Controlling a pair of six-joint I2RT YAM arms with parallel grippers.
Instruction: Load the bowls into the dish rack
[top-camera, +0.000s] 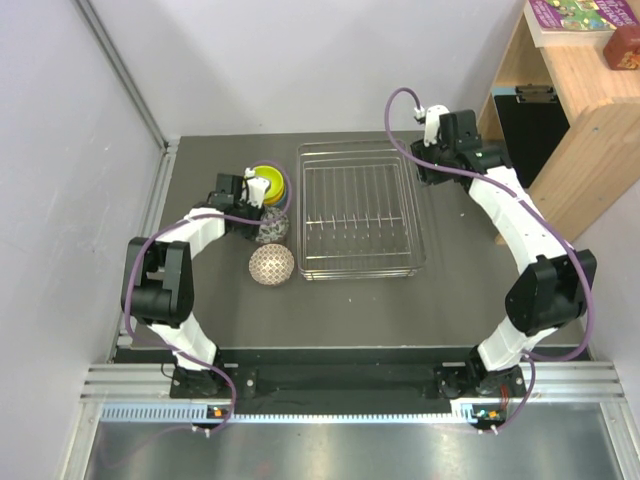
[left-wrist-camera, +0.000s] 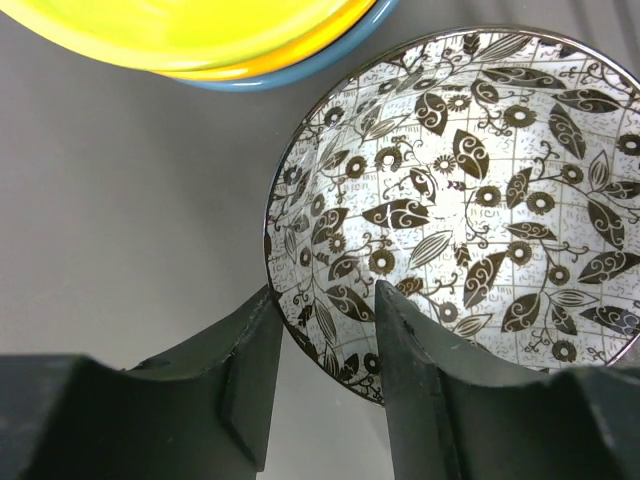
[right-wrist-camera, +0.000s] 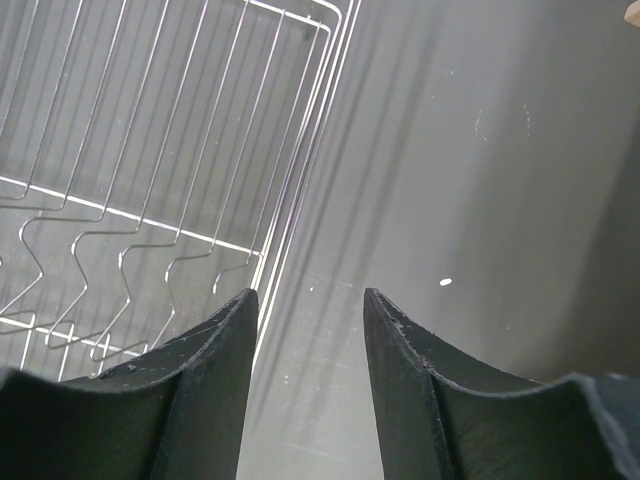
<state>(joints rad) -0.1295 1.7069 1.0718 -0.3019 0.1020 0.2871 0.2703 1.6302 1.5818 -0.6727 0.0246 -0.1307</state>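
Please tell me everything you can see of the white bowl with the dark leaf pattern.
The patterned bowl is round, glossy like glazed ceramic, white inside with dark brownish-grey leaves and flowers and a dark rim. It sits empty on the grey table, beside the stacked plain bowls. The left gripper has its fingers astride the near rim, one inside, one outside.

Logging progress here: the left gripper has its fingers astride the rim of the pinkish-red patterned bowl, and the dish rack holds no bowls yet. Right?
Not quite. The left wrist view shows the left gripper astride the rim of the brownish-grey patterned bowl; the pinkish-red bowl lies apart from it. The dish rack holds no bowls yet.
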